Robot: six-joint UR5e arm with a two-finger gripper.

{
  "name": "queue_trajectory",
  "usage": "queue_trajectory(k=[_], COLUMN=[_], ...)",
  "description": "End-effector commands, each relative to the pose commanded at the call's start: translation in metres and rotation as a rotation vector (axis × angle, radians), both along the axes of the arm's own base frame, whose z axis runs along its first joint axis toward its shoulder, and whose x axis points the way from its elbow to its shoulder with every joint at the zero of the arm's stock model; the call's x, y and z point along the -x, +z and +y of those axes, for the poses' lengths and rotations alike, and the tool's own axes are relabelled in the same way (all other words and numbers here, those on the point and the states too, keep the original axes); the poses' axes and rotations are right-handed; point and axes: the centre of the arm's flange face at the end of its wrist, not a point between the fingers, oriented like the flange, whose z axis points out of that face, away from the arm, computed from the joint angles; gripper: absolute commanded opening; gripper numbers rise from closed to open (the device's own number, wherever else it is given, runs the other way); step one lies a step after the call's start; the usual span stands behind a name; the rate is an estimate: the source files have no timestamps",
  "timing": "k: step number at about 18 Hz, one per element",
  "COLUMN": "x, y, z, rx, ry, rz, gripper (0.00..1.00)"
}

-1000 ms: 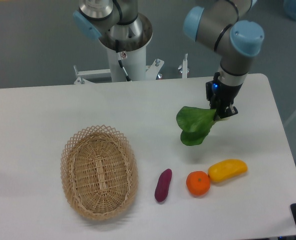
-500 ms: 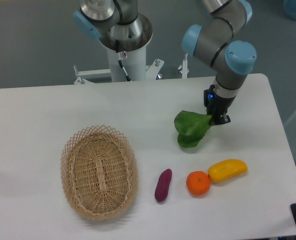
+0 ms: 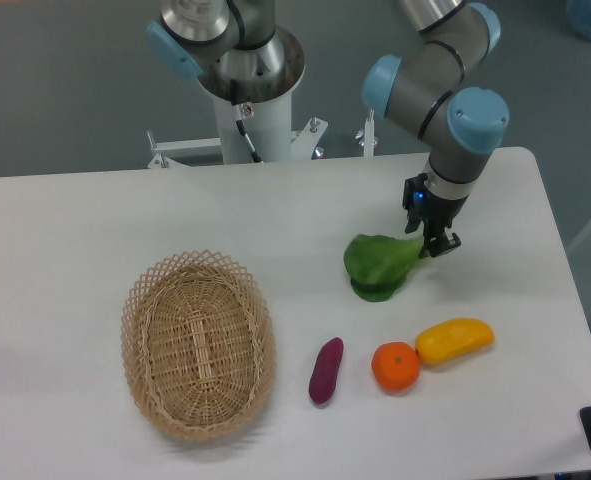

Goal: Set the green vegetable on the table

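The black two-finger hand of the grey-and-blue robot arm pinches the stem end of the broad-leaved dark green vegetable; the pale stem itself is hidden behind the fingers. The leaves spread down and to the left of the hand and lie low over the large white matte desk, though whether they rest on it cannot be told from this angle. The arm's upper links are cut off at the top of the frame. Near the desk's front edge, well apart from the vegetable, sit a yellow oblong fruit, a round orange touching it, and a small purple sweet potato. An oval woven wicker basket lies farther left, with bare white surface between it and the leaves. The desk's right rounded corners show; its left side runs out of frame. Behind stands the arm's white pedestal on a grey floor.
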Motion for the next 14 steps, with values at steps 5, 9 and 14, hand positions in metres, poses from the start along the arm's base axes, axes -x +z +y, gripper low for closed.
queue_trajectory(k=[5,9,14], x=[0.007,0.013,0.031], y=[0.047,0.097,0.161], z=[0.013,0.040,0.049], rx=[-0.042,-0.102,-0.148], ry=[0.108,0.151,0.230], rz=[0.074,0.144,0.214], gripper=[1.00,1.00,1.00])
